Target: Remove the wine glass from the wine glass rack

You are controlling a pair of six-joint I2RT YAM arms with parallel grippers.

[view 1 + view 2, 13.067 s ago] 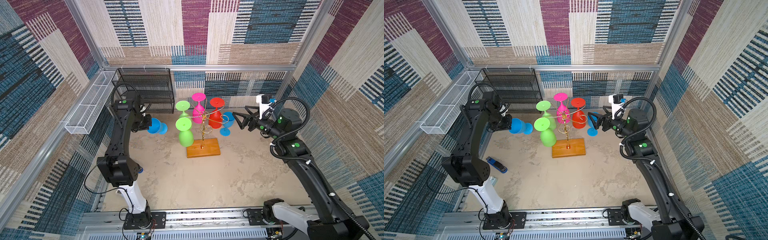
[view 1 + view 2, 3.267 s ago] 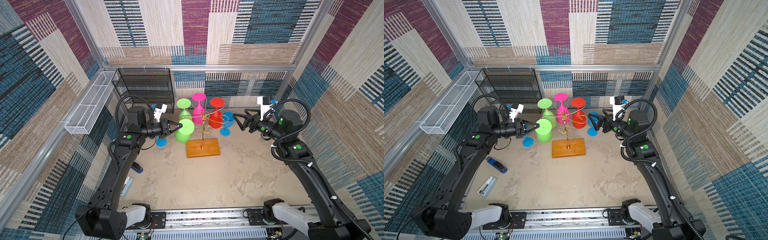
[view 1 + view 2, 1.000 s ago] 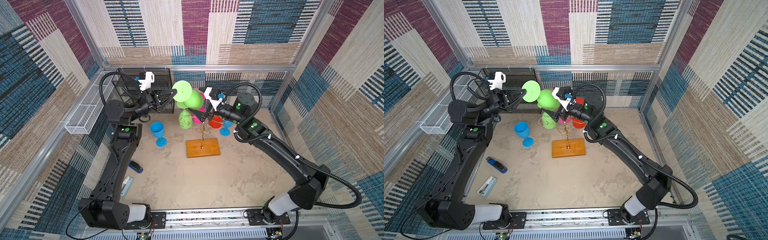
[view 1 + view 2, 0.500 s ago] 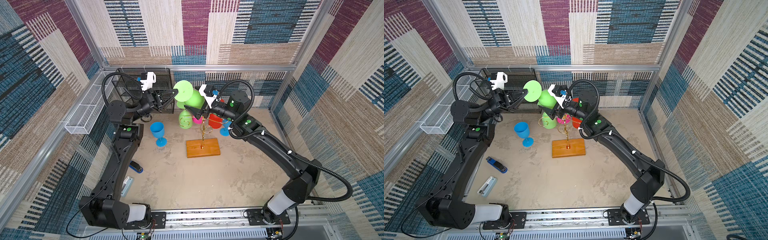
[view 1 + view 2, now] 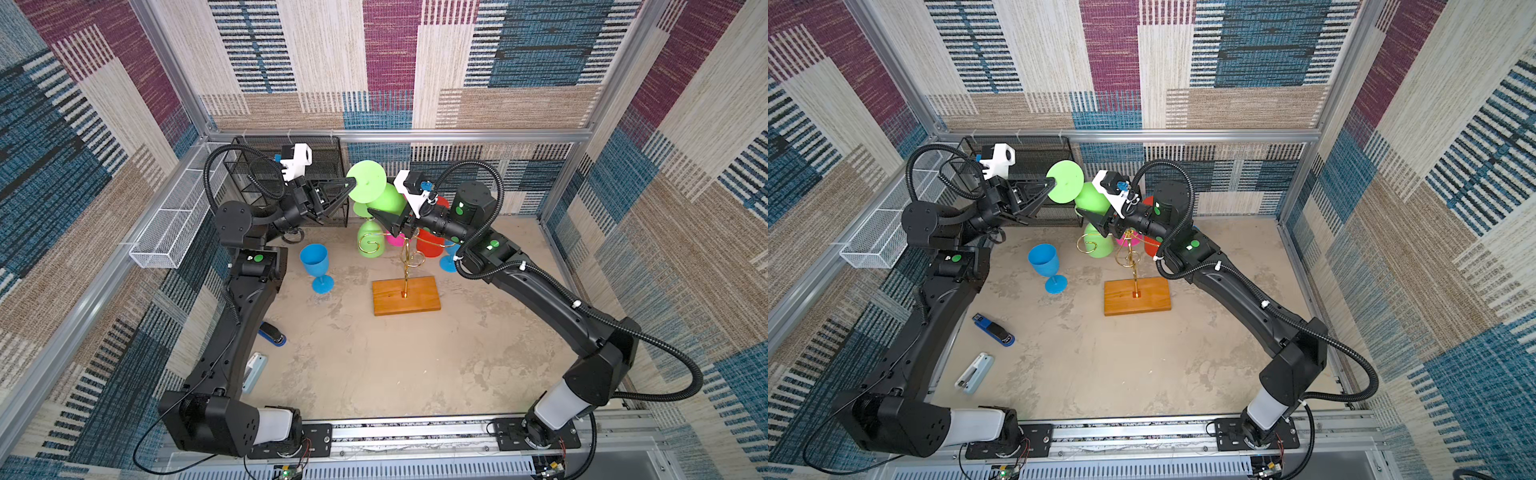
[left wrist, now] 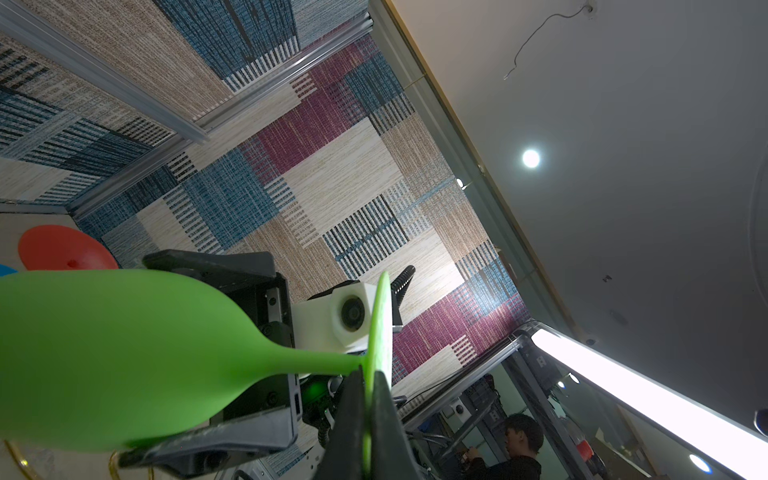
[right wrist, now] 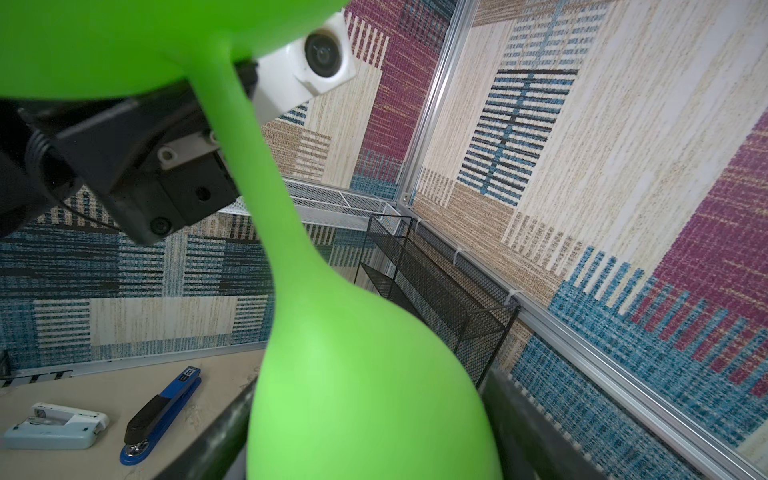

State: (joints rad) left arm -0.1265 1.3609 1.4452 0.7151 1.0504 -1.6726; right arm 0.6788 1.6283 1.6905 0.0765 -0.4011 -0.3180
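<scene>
- Found clenched at the left gripper [image 5: 348, 183]: rim of the flat foot of the green wine glass [image 5: 376, 190], pinched edge-on between both fingers [image 6: 353, 419].
- Found spread at the right gripper [image 5: 384, 208]: jaws on either side of the bowl; cannot tell whether pressing or merely flanking.
- Held aloft, clear of the wine glass rack [image 5: 406, 296], above a second green glass [image 5: 371, 241] hanging there.
- Long axis steeply tilted: foot up at the left gripper, bowl below at the right.
- Judged a handover, with both arms at the glass and the right on the bulkier end.
- Advised: confirm the bowl grip before freeing the foot; slip risk on the smooth curved wall.
</scene>
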